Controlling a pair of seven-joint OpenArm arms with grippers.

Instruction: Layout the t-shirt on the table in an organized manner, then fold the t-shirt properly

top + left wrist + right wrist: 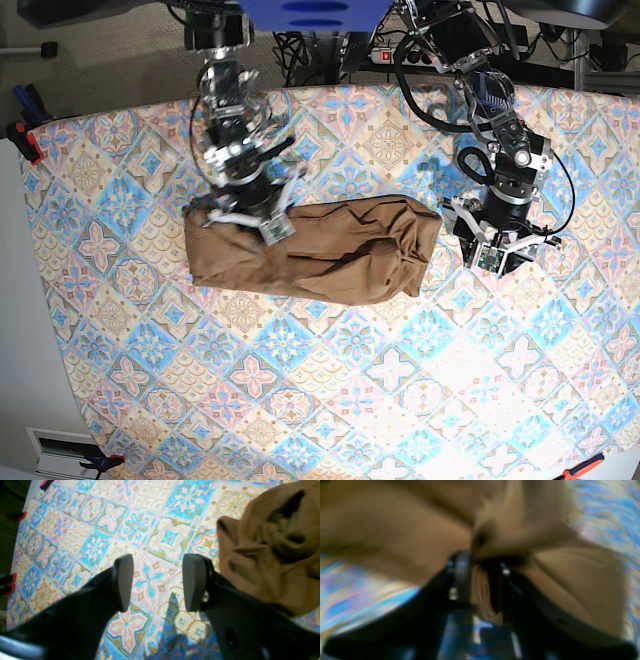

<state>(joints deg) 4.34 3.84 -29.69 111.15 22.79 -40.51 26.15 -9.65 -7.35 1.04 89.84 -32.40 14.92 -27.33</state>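
So the t-shirt sits mid-tabletop as a rumpled, roughly rectangular bundle, long side running left to right. It looks part-way folded to me, but the surface is creased and the edges aren't square, so I'd say tidying and final folds are left. The right claw is over the left part of the bundle, and fabric sits bunched between its jaws; the wrist shot is blurry, so I can't tell if it's pinching or letting go. The left claw hangs about half open, empty, just right of the shirt.
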